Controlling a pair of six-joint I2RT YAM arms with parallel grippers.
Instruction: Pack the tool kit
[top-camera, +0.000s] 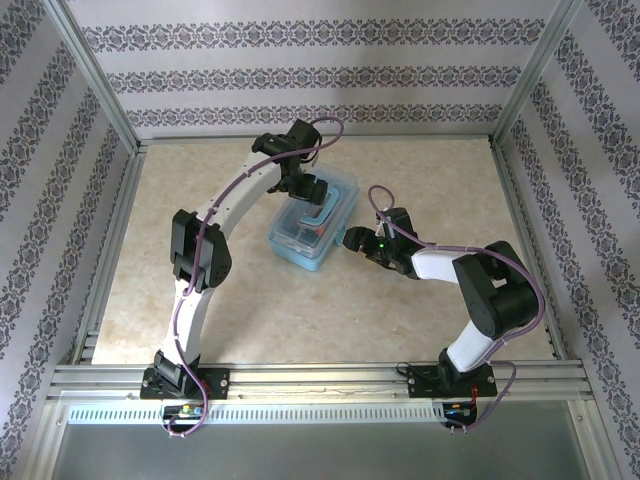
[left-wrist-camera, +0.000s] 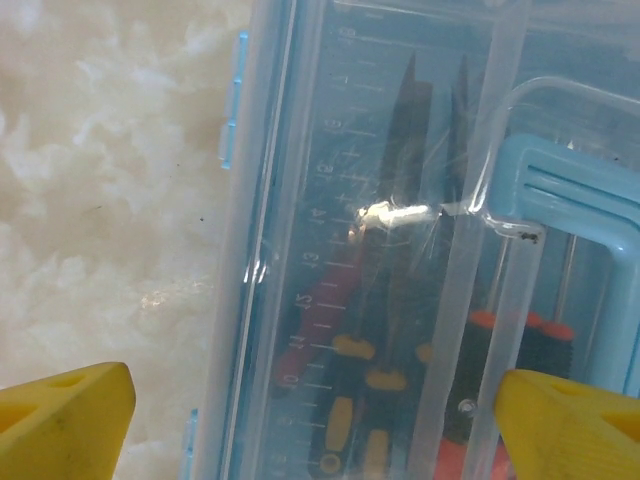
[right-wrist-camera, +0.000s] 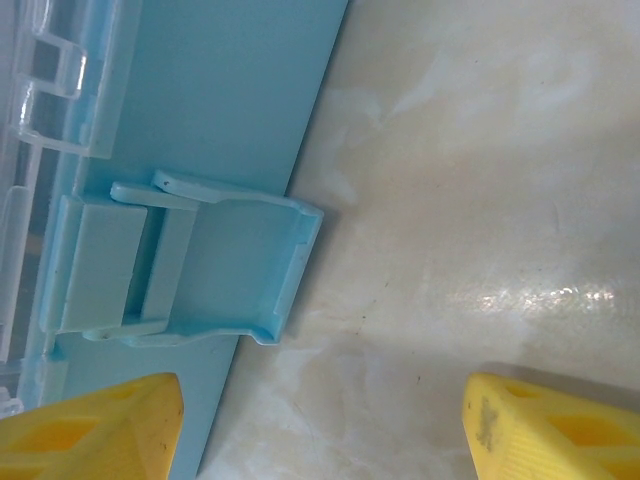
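We judge the tool case (top-camera: 312, 228) light, stiff, slick plastic: press its latch (right-wrist-camera: 200, 265), don't pinch the walls. Our left gripper (left-wrist-camera: 320, 415) hangs spread wide and empty over its lid (left-wrist-camera: 380, 150); the right gripper (right-wrist-camera: 320, 430) gapes empty beside that latch

Up top, the fixed camera sits above and behind the arm bases, looking down toward the far wall, wide enough for the whole table (top-camera: 420, 300) with the tool box (top-camera: 313, 225) mid-scene. The left wrist camera is in very close, staring down through the box's clear lid (left-wrist-camera: 380, 200). The right wrist camera hugs the box's near-right side at its latch (right-wrist-camera: 200, 270), so that box is what all three views share.
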